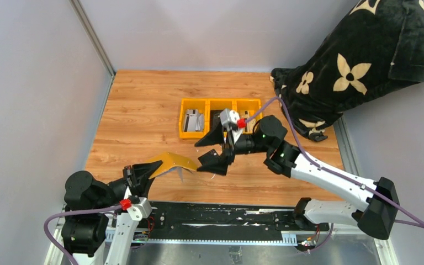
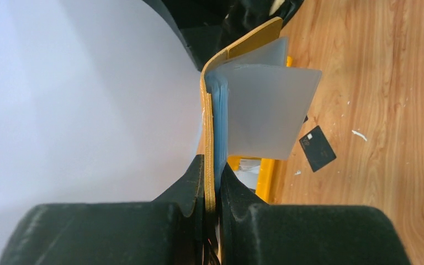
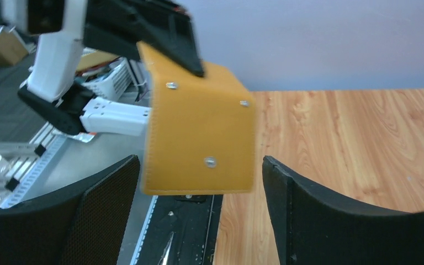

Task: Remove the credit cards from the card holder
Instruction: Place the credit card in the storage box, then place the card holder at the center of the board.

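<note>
1. Your left gripper [image 2: 210,175] is clenched on the wallet [image 2: 216,105], holding it edge-up off the table [image 1: 138,110].
2. Your right gripper [image 1: 212,150] is spread wide and empty, beside the wallet's free flap.
3. At least two cards lie on the table.

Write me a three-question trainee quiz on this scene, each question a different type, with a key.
1. True or false: the right gripper is shut on the card holder.
2. In the left wrist view, where do the loose black credit cards lie?
A. on the table
B. inside the card holder
C. between the right gripper's fingers
3. Fill in: the card holder is clamped by the ___ gripper.

Key
1. False: its jaws stand wide open.
2. A
3. left: the left gripper pinches the card holder's edge.
</note>
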### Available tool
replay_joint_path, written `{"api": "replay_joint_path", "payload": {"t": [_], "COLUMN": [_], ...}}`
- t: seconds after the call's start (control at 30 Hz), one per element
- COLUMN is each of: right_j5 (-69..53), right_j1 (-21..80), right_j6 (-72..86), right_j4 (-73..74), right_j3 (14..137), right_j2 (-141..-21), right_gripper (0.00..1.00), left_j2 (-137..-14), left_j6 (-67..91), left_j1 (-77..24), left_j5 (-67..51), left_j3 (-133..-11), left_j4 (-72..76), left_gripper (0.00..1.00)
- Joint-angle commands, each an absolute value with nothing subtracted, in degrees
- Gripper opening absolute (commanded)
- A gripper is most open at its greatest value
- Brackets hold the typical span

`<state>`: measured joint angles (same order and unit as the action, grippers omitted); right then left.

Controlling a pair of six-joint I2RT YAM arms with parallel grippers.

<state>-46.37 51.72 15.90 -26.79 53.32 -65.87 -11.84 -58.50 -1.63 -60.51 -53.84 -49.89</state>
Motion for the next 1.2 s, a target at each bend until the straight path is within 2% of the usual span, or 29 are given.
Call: {"api": "replay_joint_path", "payload": {"t": [0.0,0.27,0.37,0.53,0.73,0.77,0.9,0.93,1.03,1.07,1.17], "right_j5": [-41.1,-25.2,-22.1,-18.2,-8.3,-7.3,0.7,2.7,5.8,6.6,9.4], "right_j1": [59.8,71.4,73.8,77.1,80.1,80.4,81.5,81.5,81.5,81.4,81.3], "right_j6": [-2.0,-17.3,-20.0,-23.8,-22.3,-22.2,-20.6,-19.5,-14.9,-13.1,-8.4], "right_j4": [-25.2,-16.3,-14.6,-13.5,-17.0,-18.2,-24.6,-26.4,-30.1,-30.4,-29.6], "right_j3": [52.8,60.5,63.1,65.6,67.0,66.9,65.0,64.4,64.2,64.7,66.7], "right_j2": [-62.0,-67.4,-70.5,-73.7,-75.9,-76.0,-75.7,-75.6,-75.9,-76.2,-77.6], "right_gripper": [0.86,0.87,0.83,0.57,0.05,0.01,0.00,0.00,0.00,0.00,0.00], "left_j2": [-11.0,-9.7,-9.3,-9.1,-9.1,-9.1,-8.5,-8.0,-5.6,-4.6,-2.7], "left_j6": [-64.8,-66.8,-66.7,-66.6,-67.5,-67.6,-69.2,-70.1,-74.8,-76.0,-77.4], "left_j1": [-1.4,-1.4,-1.4,-1.3,-1.3,-1.3,-1.3,-1.3,-1.3,-1.3,-1.3], "left_j5": [-62.4,-63.5,-63.7,-62.6,-60.3,-60.2,-58.7,-58.3,-57.4,-57.3,-57.8], "left_j3": [-53.4,-52.3,-52.3,-52.6,-52.7,-52.7,-52.5,-52.1,-49.6,-48.8,-47.4], "left_j4": [-49.4,-49.5,-49.4,-49.5,-49.6,-49.6,-49.6,-49.6,-49.6,-49.6,-49.5], "left_gripper": [0.00,0.00,0.00,0.00,0.00,0.00,0.01,0.05,0.39,0.44,0.50]}}
